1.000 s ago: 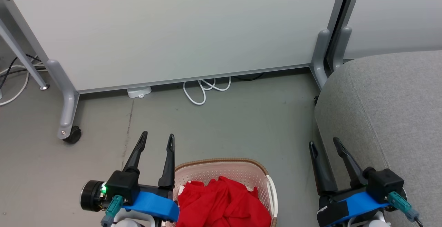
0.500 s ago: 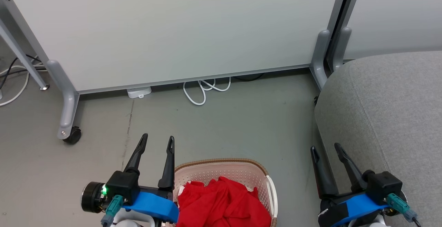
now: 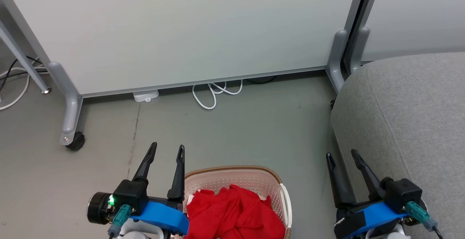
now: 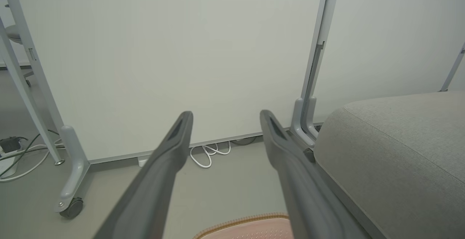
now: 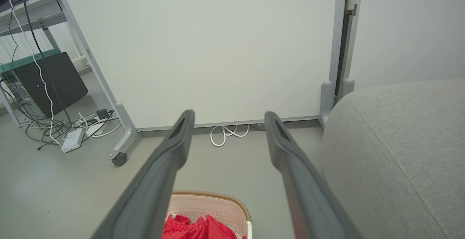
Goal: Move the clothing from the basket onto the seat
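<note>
Bright red clothing (image 3: 234, 211), cream perforated basket (image 3: 232, 181) (brown woven-look rim), light grey seat (image 3: 410, 112)

Bare floor (image 3: 247, 133) lies open between basket (image 3: 232, 178), seat (image 3: 407, 104) and partition panel (image 3: 181, 32).

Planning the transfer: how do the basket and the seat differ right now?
The basket is small, perforated cream plastic with a brown rim; the seat is far larger, plain grey fabric. The basket holds the red clothing; none lies on the seat's visible part. Both stand on the grey floor.
</note>
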### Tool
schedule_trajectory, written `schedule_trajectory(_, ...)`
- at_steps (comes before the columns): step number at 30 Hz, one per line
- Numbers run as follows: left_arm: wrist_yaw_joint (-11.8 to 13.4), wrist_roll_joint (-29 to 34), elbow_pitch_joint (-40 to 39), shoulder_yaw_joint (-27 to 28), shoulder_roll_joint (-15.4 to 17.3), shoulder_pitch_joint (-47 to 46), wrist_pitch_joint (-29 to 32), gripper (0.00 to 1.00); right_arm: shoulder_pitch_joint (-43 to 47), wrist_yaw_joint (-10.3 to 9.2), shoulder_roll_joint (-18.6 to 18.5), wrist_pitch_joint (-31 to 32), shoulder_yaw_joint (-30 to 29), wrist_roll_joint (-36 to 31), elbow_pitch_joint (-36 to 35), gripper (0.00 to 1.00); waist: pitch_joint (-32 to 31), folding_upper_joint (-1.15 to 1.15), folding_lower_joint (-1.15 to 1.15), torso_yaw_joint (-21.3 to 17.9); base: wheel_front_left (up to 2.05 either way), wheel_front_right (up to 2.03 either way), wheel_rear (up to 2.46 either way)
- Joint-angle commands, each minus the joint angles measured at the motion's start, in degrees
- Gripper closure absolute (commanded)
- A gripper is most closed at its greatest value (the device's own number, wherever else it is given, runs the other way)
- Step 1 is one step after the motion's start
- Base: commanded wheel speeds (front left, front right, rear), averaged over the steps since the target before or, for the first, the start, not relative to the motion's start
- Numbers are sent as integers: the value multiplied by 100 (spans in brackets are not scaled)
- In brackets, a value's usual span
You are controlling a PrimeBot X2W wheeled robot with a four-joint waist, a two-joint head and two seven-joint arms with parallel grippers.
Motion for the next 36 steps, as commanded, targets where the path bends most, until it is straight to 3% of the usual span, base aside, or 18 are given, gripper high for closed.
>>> schedule_trajectory(1,-28,19,45,-35,10,-117,-30,0,-61,3,-29,-26,3,-34,-7,0,48,0,0,-22,0,0,0)
schedule_trajectory(16,-195,187,1306,-415,152,-1420,-28,0,-535,3,-28,-25,-16,-70,-183,0,976,0,0,-357,0,0,0)
schedule_trajectory(36,-191,-293,3416,-2000,620,-3242,-28,0,-1553,3,-25,-25,36,239,-489,0,2784,0,0,-1006,0,0,0)
